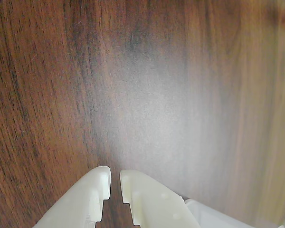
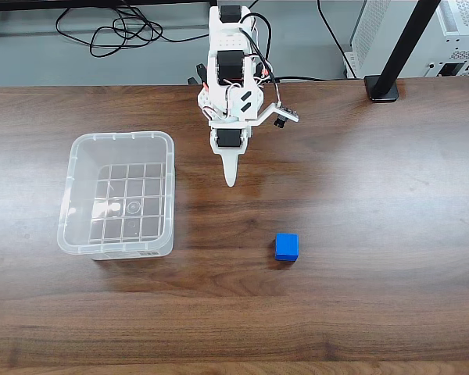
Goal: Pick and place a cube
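The small blue cube (image 2: 286, 247) rests on the wooden table in the fixed view, right of centre and toward the near edge. My white gripper (image 2: 231, 180) points down at the table well behind the cube and a little to its left. In the wrist view the gripper (image 1: 115, 181) enters from the bottom edge with its two white fingers almost touching, only a thin gap between them and nothing held. Bare wood lies under the fingertips.
A clear plastic bin (image 2: 78, 153) stands empty on the left of the table in the fixed view. A black pole base (image 2: 383, 88) sits at the back right, and cables (image 2: 133, 31) lie behind the table.
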Controlling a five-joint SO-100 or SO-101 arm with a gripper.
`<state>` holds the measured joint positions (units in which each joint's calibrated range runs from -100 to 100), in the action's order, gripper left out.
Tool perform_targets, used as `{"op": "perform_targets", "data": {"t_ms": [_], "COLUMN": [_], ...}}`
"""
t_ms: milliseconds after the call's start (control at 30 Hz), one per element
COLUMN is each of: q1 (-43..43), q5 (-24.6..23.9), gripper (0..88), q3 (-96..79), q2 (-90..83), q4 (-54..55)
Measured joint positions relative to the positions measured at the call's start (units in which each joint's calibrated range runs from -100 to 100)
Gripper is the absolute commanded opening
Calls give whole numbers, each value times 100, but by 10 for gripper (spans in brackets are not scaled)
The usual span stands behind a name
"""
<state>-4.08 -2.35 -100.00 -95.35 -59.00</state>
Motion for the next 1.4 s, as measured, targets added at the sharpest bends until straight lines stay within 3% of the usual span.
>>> {"op": "perform_targets", "data": {"t_ms": [367, 1400], "q1": [539, 555], "q5": [0, 0], "gripper": [20, 20], "q3": [72, 72], "q2": [-26, -26], "q4": [0, 0]}}
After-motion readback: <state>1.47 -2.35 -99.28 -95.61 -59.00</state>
